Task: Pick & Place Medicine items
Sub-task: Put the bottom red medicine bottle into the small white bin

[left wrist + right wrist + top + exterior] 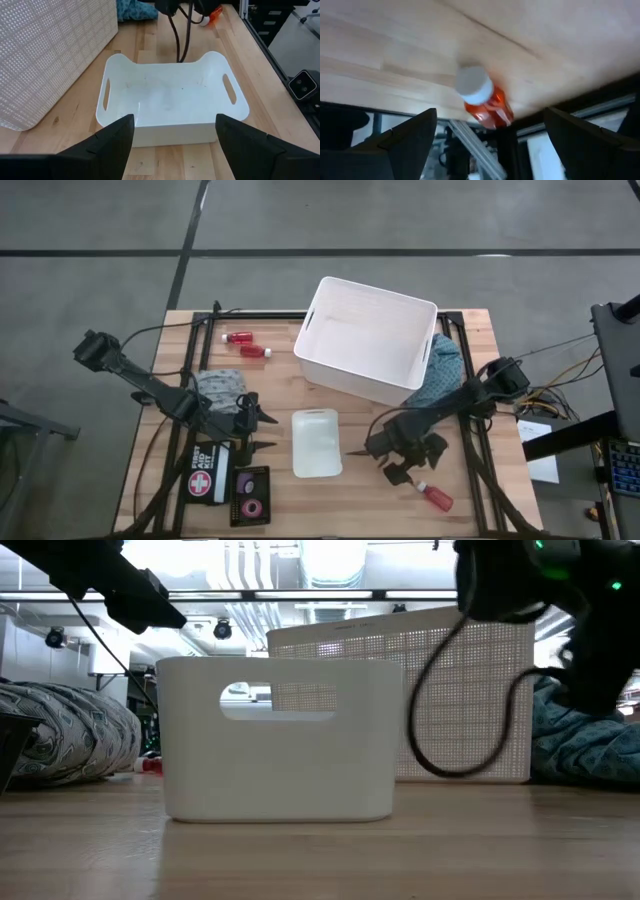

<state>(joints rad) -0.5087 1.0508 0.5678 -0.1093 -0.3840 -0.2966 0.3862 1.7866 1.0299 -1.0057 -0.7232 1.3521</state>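
Note:
A red bottle with a white cap (436, 497) lies on its side near the table's front right; in the right wrist view this bottle (483, 98) shows ahead of my open right gripper (490, 114), apart from both fingers. That right gripper (412, 470) hangs just left of the bottle. Two more red bottles (247, 345) lie on their sides at the far left. Pink and dark tape rolls (249, 496) sit in a dark tray at the front left. My left gripper (270, 433) waits open beside the small white basket (170, 97), nothing between its fingers.
A big white basket (370, 340) stands tilted at the table's back centre. A first aid kit (204, 481) lies front left, a grey cloth (220, 388) behind it, a teal cloth (446, 368) at the right. The table's front edge runs just past the bottle.

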